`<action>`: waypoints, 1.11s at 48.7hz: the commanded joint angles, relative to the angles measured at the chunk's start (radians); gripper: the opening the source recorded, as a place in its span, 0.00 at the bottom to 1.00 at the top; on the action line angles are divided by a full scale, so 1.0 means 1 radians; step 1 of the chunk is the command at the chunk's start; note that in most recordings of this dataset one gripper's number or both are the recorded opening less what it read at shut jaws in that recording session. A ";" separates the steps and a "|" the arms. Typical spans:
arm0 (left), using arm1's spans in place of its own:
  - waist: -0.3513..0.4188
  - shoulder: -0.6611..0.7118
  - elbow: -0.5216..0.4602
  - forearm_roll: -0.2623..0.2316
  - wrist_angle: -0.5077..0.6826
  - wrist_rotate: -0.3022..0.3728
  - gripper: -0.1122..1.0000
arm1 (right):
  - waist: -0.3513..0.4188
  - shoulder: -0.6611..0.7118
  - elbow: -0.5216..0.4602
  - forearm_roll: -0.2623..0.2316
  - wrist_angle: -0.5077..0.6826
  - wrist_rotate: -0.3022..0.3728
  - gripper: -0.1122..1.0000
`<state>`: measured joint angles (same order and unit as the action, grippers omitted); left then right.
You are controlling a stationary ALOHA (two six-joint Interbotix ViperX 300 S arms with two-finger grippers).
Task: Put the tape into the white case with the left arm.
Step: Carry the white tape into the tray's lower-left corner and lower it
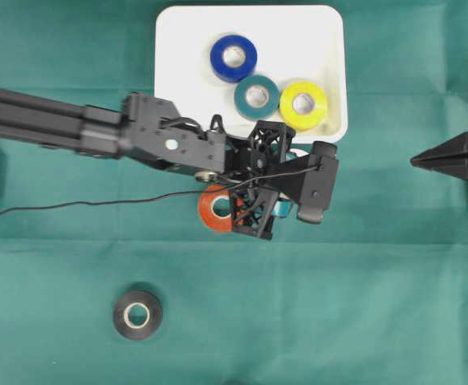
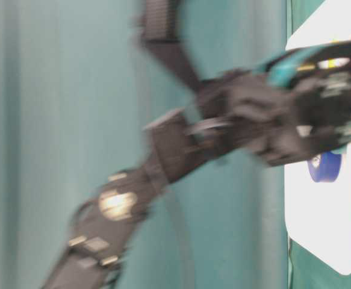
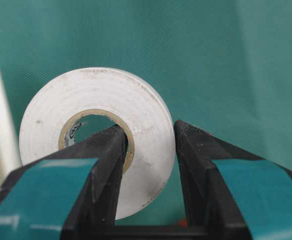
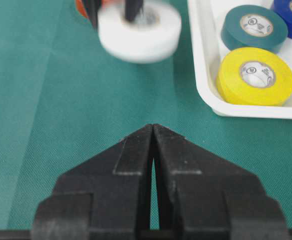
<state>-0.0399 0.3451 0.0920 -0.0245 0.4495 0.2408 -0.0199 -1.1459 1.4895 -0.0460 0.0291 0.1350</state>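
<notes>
Fingers [image 3: 105, 165] of the left gripper [image 3: 148, 150] are pinching the white tape roll [image 3: 98, 135] through its wall, just outside the white case [image 1: 177, 72]. Right gripper [image 4: 153, 135] sits pressed together, well apart.

white case's left third bare, 3 rolls [image 1: 257, 96] crowding its middle and right

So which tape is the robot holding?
The white tape. The left gripper pinches its wall, one finger through the hole. The blue, teal and yellow rolls lie in the case; the orange and black ones sit on the cloth.
</notes>
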 commanded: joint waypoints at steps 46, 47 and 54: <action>0.141 -0.221 0.184 0.005 0.067 0.052 0.36 | -0.002 0.006 -0.009 -0.002 -0.011 0.002 0.02; 0.144 -0.229 0.195 0.005 0.066 0.052 0.36 | -0.002 0.006 -0.011 -0.002 -0.012 0.002 0.02; 0.158 -0.276 0.273 0.005 0.058 0.052 0.36 | -0.002 0.006 -0.002 -0.002 -0.028 0.002 0.02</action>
<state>0.1089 0.1319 0.3436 -0.0215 0.5200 0.2930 -0.0199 -1.1459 1.4941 -0.0460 0.0199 0.1350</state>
